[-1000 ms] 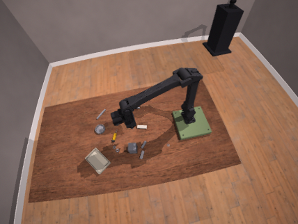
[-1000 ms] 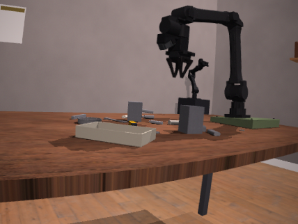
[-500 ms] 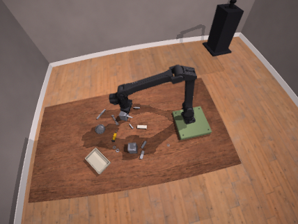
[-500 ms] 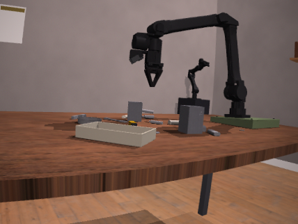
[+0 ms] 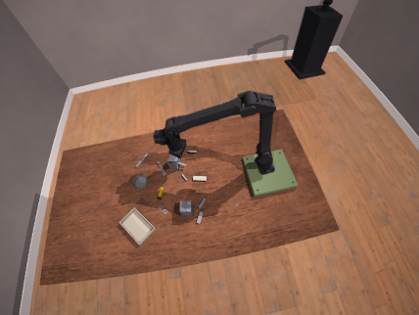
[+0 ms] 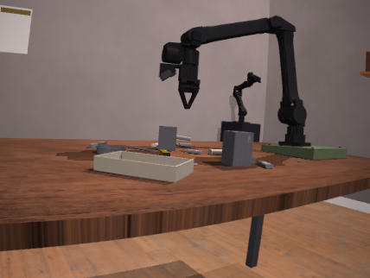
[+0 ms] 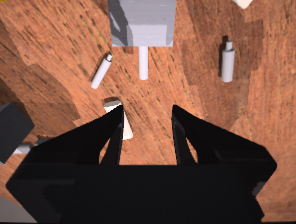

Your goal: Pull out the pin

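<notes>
- Tray (image 6: 143, 166) stands at the left of the exterior view, near the table (image 6: 65, 194) edge; it plays no part in the job.
- Block (image 7: 142, 22) shows at the top of the wrist view; the pin (image 7: 143, 62) still juts from its near face, so nothing of the pull is done.
- Loose cylinders (image 7: 101, 71) lie just beside the block on the left and another (image 7: 227, 62) to the right; they are not the target.
- Claw (image 7: 147, 117) hangs high above the table, part open and grasping nothing; its tips point at the wood short of the pin.
- Judged from this: descent, gripping the pin, drawing it straight out without shifting the block, and laying it well apart from both blocks all remain.
</notes>
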Robot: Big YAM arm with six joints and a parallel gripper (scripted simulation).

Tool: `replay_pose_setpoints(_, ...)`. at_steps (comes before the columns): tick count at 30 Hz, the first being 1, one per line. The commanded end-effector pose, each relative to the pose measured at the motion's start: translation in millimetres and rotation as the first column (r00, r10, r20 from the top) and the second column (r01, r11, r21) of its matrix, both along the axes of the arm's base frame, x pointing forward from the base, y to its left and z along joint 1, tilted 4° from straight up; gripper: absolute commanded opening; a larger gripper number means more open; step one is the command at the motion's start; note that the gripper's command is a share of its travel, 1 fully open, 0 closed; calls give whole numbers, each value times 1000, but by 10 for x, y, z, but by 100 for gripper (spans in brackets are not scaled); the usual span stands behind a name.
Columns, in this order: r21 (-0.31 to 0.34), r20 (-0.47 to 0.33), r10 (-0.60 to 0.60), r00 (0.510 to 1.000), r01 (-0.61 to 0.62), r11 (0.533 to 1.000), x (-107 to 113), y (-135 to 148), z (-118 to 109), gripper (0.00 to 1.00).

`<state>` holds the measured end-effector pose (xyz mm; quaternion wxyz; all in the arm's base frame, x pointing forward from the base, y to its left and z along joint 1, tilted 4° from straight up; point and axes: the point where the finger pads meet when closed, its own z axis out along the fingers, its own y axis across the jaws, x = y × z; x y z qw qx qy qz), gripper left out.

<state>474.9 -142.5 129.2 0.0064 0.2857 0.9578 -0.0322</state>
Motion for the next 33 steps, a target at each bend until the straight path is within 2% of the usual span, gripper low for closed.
replay_pose_setpoints(1,4,-4,-11,1000,12,1000,65,40,-111,39)
replay_pose_setpoints(14,9,-17,-15,1000,16,1000,79,72,-211,39)
replay_pose_setpoints(33,8,-13,-9,1000,9,1000,62,64,-175,39)
